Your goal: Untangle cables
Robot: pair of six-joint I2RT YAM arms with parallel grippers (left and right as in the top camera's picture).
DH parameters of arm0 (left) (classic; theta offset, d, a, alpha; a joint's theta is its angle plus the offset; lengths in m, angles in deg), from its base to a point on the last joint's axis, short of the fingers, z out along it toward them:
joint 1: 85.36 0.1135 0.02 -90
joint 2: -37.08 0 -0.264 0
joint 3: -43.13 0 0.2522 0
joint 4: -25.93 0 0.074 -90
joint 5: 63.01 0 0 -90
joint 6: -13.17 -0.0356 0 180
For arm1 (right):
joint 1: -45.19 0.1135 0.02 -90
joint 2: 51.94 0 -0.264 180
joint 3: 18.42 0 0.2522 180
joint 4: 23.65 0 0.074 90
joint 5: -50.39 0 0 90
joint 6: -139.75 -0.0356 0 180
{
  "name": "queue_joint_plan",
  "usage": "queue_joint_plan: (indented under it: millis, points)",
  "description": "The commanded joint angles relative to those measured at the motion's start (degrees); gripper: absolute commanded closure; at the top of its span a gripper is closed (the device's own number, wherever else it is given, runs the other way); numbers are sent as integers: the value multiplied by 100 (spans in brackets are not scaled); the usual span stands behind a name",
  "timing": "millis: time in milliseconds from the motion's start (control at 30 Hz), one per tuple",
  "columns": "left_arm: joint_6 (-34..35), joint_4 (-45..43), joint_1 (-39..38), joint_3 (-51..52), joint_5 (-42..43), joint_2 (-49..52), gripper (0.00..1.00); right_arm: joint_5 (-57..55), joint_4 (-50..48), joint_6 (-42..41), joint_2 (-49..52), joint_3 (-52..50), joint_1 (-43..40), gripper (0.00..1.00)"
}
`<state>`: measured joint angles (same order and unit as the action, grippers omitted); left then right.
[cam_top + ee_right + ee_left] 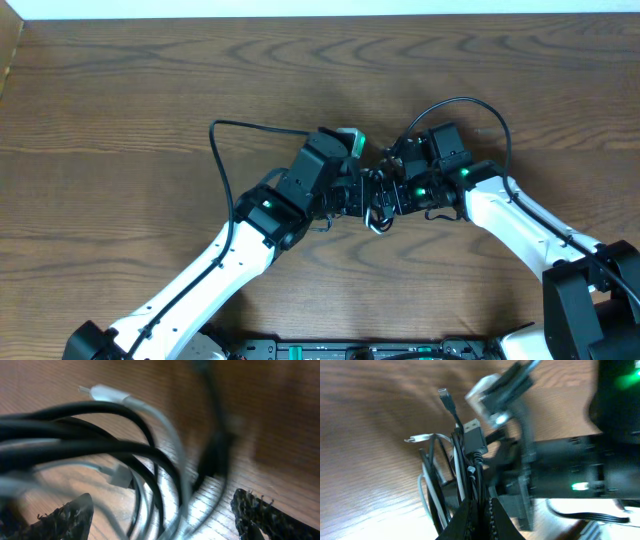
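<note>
Bare worktop point(110, 100) runs to the far edge at 12 o'clock and out to 9. Centre: left jaws pinched shut on the cables point(465, 465) (black ones, one white). Right jaws spread wide, cable loops passing between them; bare wood at 3.

Dark wood-grain counter point(120, 90) fills the view, a pale strip point(300, 7) along its far edge, soft glare on the grain

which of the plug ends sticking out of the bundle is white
The white plug pointing left, at the bundle's left edge; the small plug at the top and the broad plug below it are both black.
</note>
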<state>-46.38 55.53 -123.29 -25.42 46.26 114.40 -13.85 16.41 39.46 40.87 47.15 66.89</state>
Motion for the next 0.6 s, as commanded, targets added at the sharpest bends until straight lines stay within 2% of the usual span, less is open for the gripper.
queue_joint_plan:
  millis: [0,33,100,267,300,400,467,567]
  points:
    - [170,-275,15,-136,549,-271,92,-59,-42,-42,0,94,48,25]
    - [184,-315,15,-136,597,-304,93,-197,-37,-52,0,94,48,38]
    - [133,-275,74,-133,546,-413,93,-798,42,-420,0,94,48,79]
    - [-4,286,409,-133,-28,-422,93,-1126,90,-555,-2,96,48,94]
    - [-42,603,522,-129,-424,-420,92,-1080,90,-551,-2,96,48,99]
    - [-37,1102,745,-90,-1119,-385,92,-907,66,-551,-2,101,48,99]
    - [-39,1274,872,-79,-1255,-343,92,-660,-31,-551,-2,103,48,99]
    - [-13,1386,979,-79,-1169,-280,51,-197,-236,-549,-2,103,48,98]
